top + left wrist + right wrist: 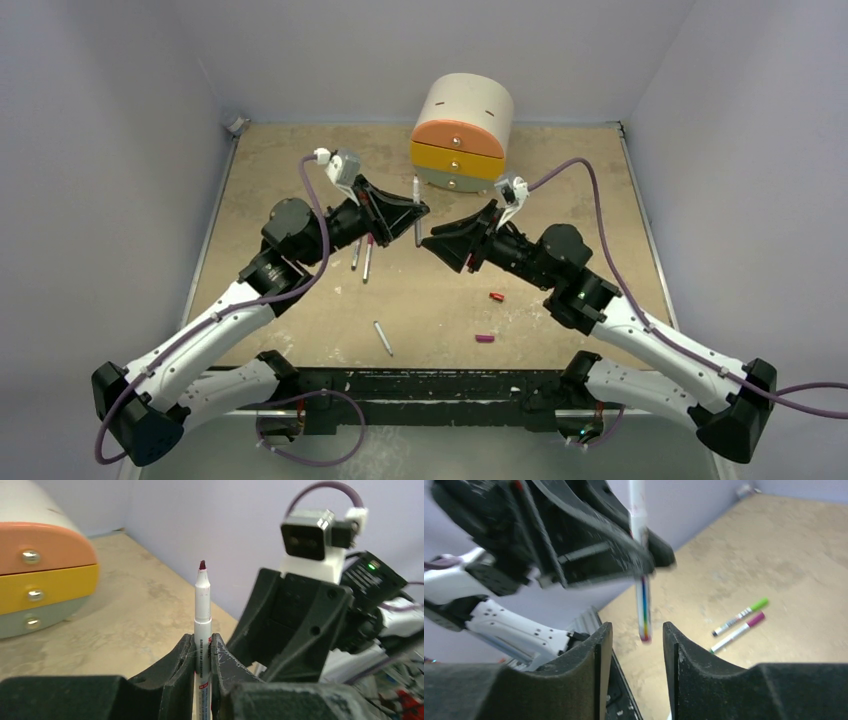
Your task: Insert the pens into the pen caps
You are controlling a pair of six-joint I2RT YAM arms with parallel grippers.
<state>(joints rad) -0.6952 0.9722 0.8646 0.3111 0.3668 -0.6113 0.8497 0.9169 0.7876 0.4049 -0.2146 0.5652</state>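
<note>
My left gripper is shut on a white-barrelled pen that stands upright, its bare dark red tip on top. The pen's lower end hangs just ahead of my right gripper, which is open with nothing between its fingers. Two pens lie side by side on the table, one with a green cap and one with a magenta cap. A third pen lies near the front. A loose red cap and a loose magenta cap lie right of centre.
A rounded drawer unit with orange, yellow and grey drawers stands at the back, close behind both grippers. Walls close the table on the left, right and back. A dark rail runs along the near edge.
</note>
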